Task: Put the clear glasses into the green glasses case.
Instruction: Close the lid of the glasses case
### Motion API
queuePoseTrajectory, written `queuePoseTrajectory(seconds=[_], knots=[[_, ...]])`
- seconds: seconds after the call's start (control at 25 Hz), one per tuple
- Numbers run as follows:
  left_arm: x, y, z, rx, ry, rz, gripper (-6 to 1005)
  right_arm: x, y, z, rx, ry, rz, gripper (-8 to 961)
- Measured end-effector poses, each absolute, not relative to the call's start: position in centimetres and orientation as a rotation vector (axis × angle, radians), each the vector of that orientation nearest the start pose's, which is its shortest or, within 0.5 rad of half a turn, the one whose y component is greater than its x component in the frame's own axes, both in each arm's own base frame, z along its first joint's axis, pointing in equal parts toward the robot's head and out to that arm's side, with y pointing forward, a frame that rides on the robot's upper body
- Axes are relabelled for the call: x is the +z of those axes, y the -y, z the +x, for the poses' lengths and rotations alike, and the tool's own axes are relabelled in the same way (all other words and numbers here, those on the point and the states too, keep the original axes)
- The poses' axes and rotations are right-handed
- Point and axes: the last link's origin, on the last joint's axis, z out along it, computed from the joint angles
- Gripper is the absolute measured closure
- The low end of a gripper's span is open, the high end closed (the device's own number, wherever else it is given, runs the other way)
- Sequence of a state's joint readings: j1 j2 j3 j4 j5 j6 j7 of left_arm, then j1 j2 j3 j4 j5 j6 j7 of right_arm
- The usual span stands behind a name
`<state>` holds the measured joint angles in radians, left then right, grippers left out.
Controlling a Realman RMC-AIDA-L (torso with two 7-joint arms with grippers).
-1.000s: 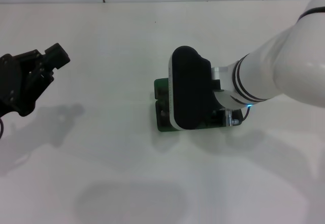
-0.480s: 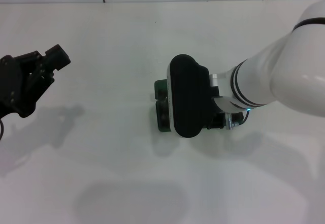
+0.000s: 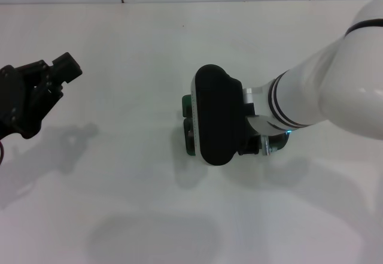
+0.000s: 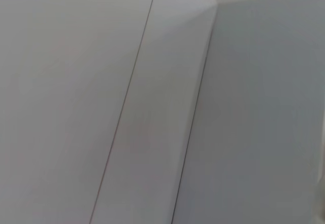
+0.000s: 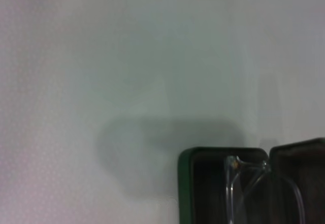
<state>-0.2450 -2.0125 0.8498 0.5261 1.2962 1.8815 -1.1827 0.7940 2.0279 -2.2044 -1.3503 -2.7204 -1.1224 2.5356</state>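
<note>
White tabletop (image 3: pixel 131 36) carries the job. Right arm's black wrist housing sits over the green glasses case (image 3: pixel 188 105), just right of centre, hiding most of it; right gripper (image 3: pixel 222 133) is under that housing, so I can't tell how its fingers stand. Left gripper (image 3: pixel 57 72) parked at 9 o'clock, fingers almost shut, holding nothing. Right wrist view: case open, clear glasses (image 5: pixel 254 183) lying inside the dark interior. Risks, my read: a hinge or arm resting on the rim could get crushed on closing; lifting away carelessly could drag the frame out or shove the case.
</note>
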Motion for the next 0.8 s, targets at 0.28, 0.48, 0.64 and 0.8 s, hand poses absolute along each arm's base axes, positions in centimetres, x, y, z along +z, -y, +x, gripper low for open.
queuePoseTrajectory(seconds=[0.28,0.48,0.64,0.8], knots=[[5.9,-24.9,-28.4,-1.421,0.473,-2.302,940,-11.0,-32.7,9.8,-0.754,0.382,-2.632,750],[5.9,-24.9,-28.5,-1.421,0.473,-2.300,939,-10.1,-32.1,9.5,-0.752,0.328,-2.609,751],[5.9,-24.9,-28.4,-1.423,0.471,-2.300,939,-9.0,-31.3,9.3,-0.691,0.271,-2.625,752],[5.9,-25.0,-28.3,-1.425,0.466,-2.303,939,-7.5,-30.9,9.3,-0.649,0.183,-2.631,753]])
